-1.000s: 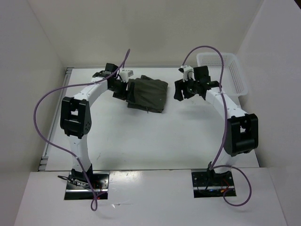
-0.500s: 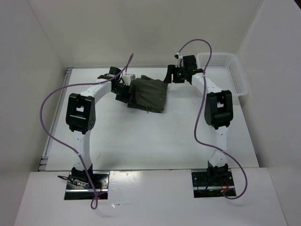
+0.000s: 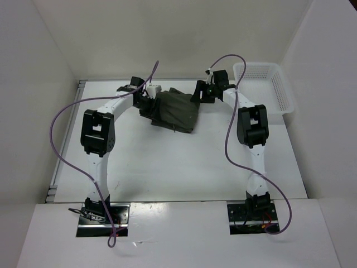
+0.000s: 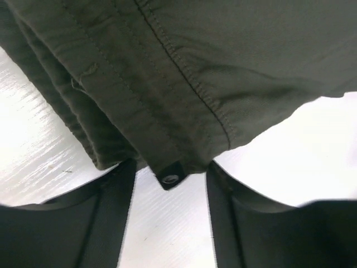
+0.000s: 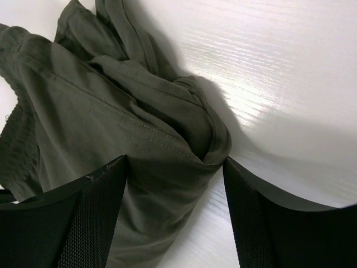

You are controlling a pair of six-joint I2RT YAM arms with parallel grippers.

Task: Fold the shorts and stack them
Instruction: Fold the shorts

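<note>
Both arms have closed in on the shorts (image 3: 177,110), one gripper at each side.
Your right gripper (image 3: 199,92) has swung inward to the far right edge, and your left gripper (image 3: 146,104) sits at the left corner. Both are spread, straddling cloth and pinching nothing yet. The shorts lie bunched on the surface (image 3: 167,162), far middle, likely placed for a two-handed lift and fold.

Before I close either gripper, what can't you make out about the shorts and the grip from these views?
- Top view: the left gripper and right gripper bodies hide where their jaws meet the shorts; fold layers too small to count.
- Left wrist view: only a hem corner between the fingers; the rest is cut off by the frame.
- Right wrist view: whether the pads touch the bunched fold is unclear.
</note>
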